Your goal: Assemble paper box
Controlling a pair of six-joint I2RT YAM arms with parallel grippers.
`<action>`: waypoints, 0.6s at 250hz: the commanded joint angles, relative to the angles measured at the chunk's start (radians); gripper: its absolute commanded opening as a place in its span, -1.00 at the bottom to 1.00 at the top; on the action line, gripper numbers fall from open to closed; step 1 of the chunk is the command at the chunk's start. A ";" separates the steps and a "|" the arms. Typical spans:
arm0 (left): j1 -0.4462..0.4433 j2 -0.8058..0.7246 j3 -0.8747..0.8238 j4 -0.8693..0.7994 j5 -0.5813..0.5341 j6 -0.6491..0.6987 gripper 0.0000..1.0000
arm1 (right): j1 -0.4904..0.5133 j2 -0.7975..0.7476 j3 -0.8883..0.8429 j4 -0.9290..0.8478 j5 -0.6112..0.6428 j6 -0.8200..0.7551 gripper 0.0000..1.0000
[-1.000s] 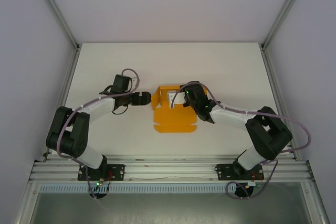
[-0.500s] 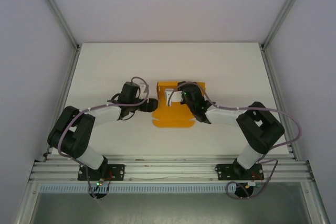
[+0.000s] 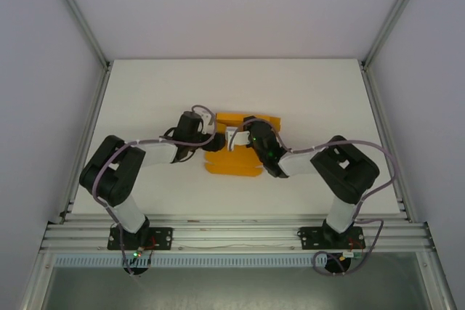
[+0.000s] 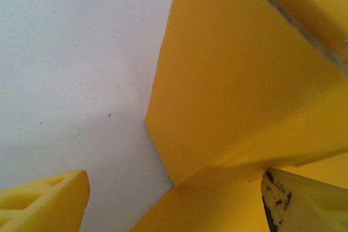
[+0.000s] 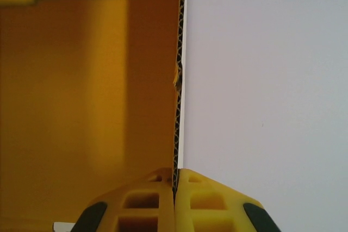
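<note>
As wrist view reveals, right hand (image 5: 175, 182) pinches paper box (image 5: 81, 91) edge.

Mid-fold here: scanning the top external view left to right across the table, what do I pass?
Left arm's black elbow joint → left gripper → bright orange-yellow card paper box → right arm's black elbow joint.

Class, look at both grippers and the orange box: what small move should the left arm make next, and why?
Probably close the left gripper on the raised fold of the paper box that sits between its open fingers. The right gripper is shut on a wall's edge, which steadies the box.
</note>
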 commanded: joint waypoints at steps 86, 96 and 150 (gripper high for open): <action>-0.008 0.044 0.108 0.072 -0.054 0.006 0.10 | 0.009 -0.064 0.045 -0.353 -0.077 0.085 -1.00; -0.009 0.052 0.117 0.071 -0.056 0.006 0.03 | 0.009 -0.061 0.049 -0.358 -0.078 0.092 -1.00; -0.029 0.093 0.143 0.040 -0.219 -0.040 -0.71 | 0.008 -0.062 0.051 -0.367 -0.069 0.112 -1.00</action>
